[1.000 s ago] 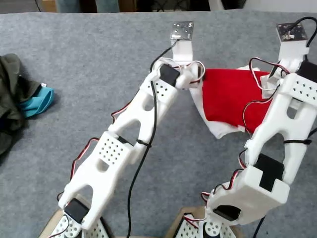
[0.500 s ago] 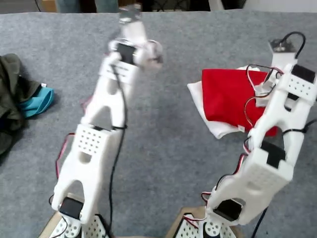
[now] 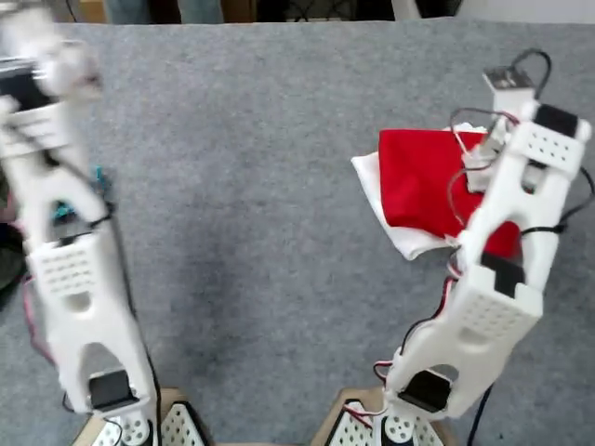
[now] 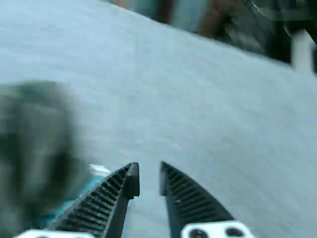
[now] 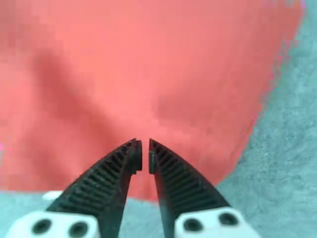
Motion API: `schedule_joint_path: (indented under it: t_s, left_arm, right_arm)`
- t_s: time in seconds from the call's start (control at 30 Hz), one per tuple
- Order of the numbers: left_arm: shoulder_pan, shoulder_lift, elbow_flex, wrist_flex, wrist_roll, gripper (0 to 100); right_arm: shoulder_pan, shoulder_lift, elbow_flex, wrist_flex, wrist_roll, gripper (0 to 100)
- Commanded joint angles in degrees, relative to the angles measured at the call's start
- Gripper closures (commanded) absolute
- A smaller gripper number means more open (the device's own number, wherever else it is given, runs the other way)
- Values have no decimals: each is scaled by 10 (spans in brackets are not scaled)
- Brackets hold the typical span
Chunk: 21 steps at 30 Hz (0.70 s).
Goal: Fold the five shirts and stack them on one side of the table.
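Observation:
A folded red shirt (image 3: 423,181) lies on a white shirt (image 3: 379,206) at the table's right side. My right gripper (image 5: 145,148) hangs shut just above the red cloth, with nothing between its fingers; in the high view it (image 3: 509,80) is over the shirt's far right part. The left arm (image 3: 60,269) stands at the far left over the heap of loose shirts. Its gripper (image 4: 148,173) is open by a narrow gap and holds nothing, above a dark green shirt (image 4: 34,148) and a teal shirt (image 4: 81,196).
Grey felt (image 3: 251,214) covers the whole table, bare between the two arms. The far table edge (image 3: 279,23) borders dark furniture behind. Both arm bases (image 3: 372,427) sit at the near edge.
The left arm has swung from the red shirt's left edge across the table to the heap at the far left. The right arm has drawn back slightly and lowered over the red shirt.

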Motion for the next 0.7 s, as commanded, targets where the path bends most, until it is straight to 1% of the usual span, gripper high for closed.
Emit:
schedule_joint_path:
  t_s: [0.0,0.07,0.17,0.27,0.3,0.37,0.4,0.47,0.5,0.53,0.6,0.67]
  left_arm:
    - [-124,-69,8,6,-18,829]
    - [-182,-84,67,6,-18,811]
    - [-254,-91,192,6,-18,826]
    - [-304,-90,314,2,-21,830]
    - [-313,-89,349,-3,-26,830]
    - [-321,-89,417,-45,-47,843]
    - [-327,-90,445,-72,-52,872]
    - [-331,-96,486,-113,-55,962]
    - [-330,-96,492,-120,-55,979]
    - [-329,-91,492,-123,-55,959]
    - [-323,-90,496,-124,-56,976]
    - [-320,-95,493,-120,-55,971]
  right_arm:
    - [-53,-58,-73,73,4,966]
    - [-79,-68,-95,103,3,966]
    - [-114,-85,-103,119,-1,966]
    - [-142,-102,-91,119,-1,966]
    - [-153,-107,-85,119,-1,966]
    - [-172,-115,-76,119,-1,966]
    - [-183,-118,-72,119,-1,966]
    - [-200,-123,-64,119,-1,966]
    - [-207,-124,-62,119,-1,966]
    - [-210,-126,-59,119,-1,966]
    - [-215,-131,-59,119,-1,966]
    - [-215,-137,-59,119,-1,966]
